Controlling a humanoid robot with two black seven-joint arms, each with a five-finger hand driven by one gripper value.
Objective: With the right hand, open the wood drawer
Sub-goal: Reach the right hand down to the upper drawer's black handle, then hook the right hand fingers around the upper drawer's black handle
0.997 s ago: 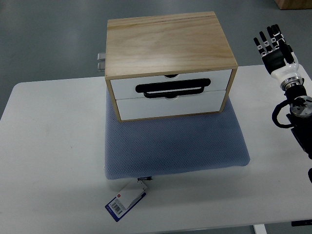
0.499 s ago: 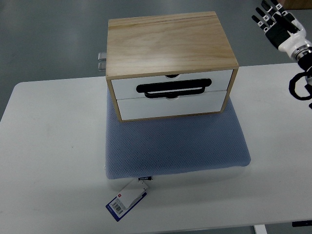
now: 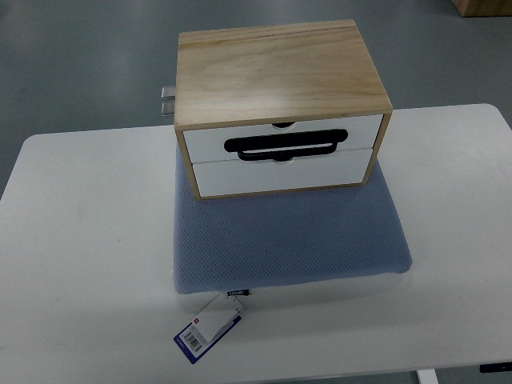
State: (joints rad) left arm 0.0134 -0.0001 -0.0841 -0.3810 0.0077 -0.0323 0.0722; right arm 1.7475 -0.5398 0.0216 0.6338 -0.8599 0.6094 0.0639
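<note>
Wood drawer box point(image 3: 282, 76), a light plywood cabinet with two white drawer fronts, sits on a blue-grey mesh cushion point(image 3: 288, 240) toward the far side of the white table point(image 3: 80, 264). Both drawers look fully closed, fronts flush with the frame and facing me. The black loop handle point(image 3: 285, 145) runs left to right along the seam between the top white drawer point(image 3: 282, 134) and the bottom white drawer point(image 3: 280, 174), so its long axis is sideways across my view.

Thing is, neither of my hands is in the shot right now. So I honestly can't tell whether my right hand is relaxed, curled up or anything else. Nothing is touching the box.

My read: the task hasn't really started, no contact with the handle yet. Since my right arm comes in from the right edge, the handle lies off to its left and toward the far half of the table, and the handle's right end should be the nearer one. I'd guess I need to hook fingers behind that bar and pull straight toward myself.

There's also a small blue-and-white tag point(image 3: 206, 334) hanging off the cushion's near edge, well clear of the pull path.
</note>
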